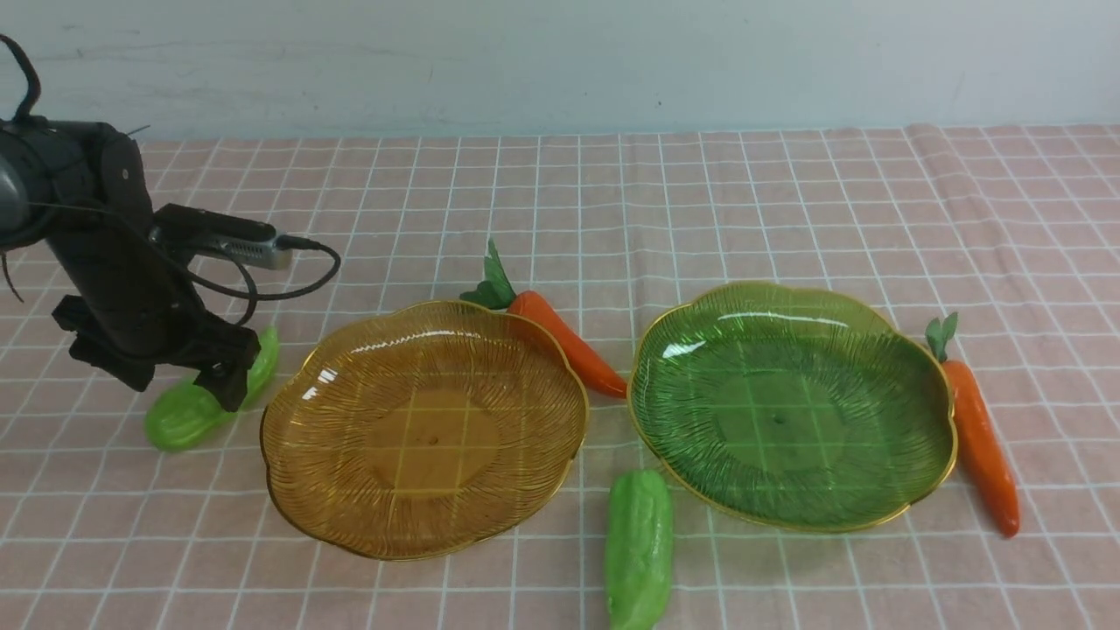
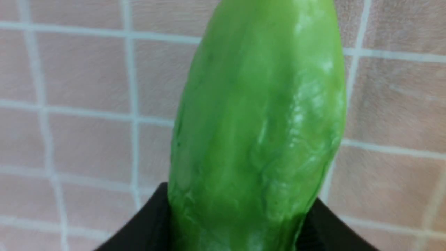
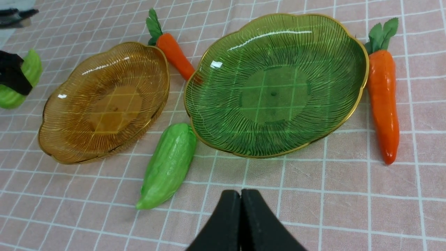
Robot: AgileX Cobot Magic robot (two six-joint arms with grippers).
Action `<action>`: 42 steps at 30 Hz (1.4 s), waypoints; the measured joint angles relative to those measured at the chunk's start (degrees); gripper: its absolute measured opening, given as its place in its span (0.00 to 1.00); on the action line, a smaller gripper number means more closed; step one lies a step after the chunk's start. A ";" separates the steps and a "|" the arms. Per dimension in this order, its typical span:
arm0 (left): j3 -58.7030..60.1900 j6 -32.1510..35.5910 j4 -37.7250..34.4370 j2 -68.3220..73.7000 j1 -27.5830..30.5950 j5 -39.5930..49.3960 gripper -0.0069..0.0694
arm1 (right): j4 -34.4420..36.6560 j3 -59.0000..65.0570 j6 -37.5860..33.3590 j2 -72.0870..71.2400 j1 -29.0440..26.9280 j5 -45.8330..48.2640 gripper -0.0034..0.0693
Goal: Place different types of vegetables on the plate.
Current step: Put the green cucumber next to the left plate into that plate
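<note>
- First gourd (image 1: 179, 420): light green, ridged, lying on the desk just left of the amber plate (image 1: 350, 367), off its far-left rim. Long axis slanted, near end pointing away from the plate.
- Left hand (image 1: 185, 383): down over that gourd's middle and grasping it. In the wrist view the black fingers (image 2: 146, 223) sit tight against both sides. Gourd's underside looks to be on the cloth, not lifted.
- Second gourd (image 1: 640, 547): flat on the desk off the amber plate's near-right rim, just beside it, not touching as far as I can tell. Stub end toward the plates.
- First carrot (image 1: 564, 337): orange w/ green leaves, along the amber plate's far-right rim. Leaves at the far end, tip pointing into the gap btwn the two plates.
- Green plate (image 1: 700, 350): right of the amber plate, narrow gap btwn them. Same scalloped shape and gold rim.
- Second carrot (image 1: 984, 437): well right of the amber plate, past the green plate, along that plate's outer rim. Leaves at the far end.
- Right hand (image 3: 240, 195): clenched, fingers pressed together w/ nothing btwn them. It hangs above the desk on the near side, right of the second gourd.
- Desk (image 1: 787, 201): covered w/ a pink cloth w/ white grid lines.
</note>
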 joint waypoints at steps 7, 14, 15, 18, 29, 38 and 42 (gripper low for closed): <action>-3.15 5.72 -13.62 -7.80 -5.45 6.50 0.49 | 0.01 0.00 0.00 0.00 0.00 0.02 0.03; -3.11 7.79 -16.44 -7.44 -12.79 7.15 0.50 | 0.19 0.00 0.00 0.00 0.00 0.02 0.03; -3.11 7.79 -16.15 -7.22 -13.36 7.15 0.50 | 0.19 0.00 0.00 0.00 0.00 0.02 0.03; -3.11 7.79 -14.78 -6.07 -16.34 7.15 0.54 | 0.19 0.00 0.00 0.00 0.00 0.02 0.03; -3.58 2.43 -9.31 -2.30 -21.37 7.18 0.91 | 0.19 0.00 -0.43 0.00 0.00 1.21 0.03; -4.83 3.50 -16.71 -6.36 -24.41 7.18 0.66 | 0.19 0.00 -1.05 0.00 0.00 1.51 0.03; -3.31 4.61 -18.32 -9.09 -31.94 7.24 0.27 | 0.19 0.00 -1.07 0.00 0.00 1.73 0.03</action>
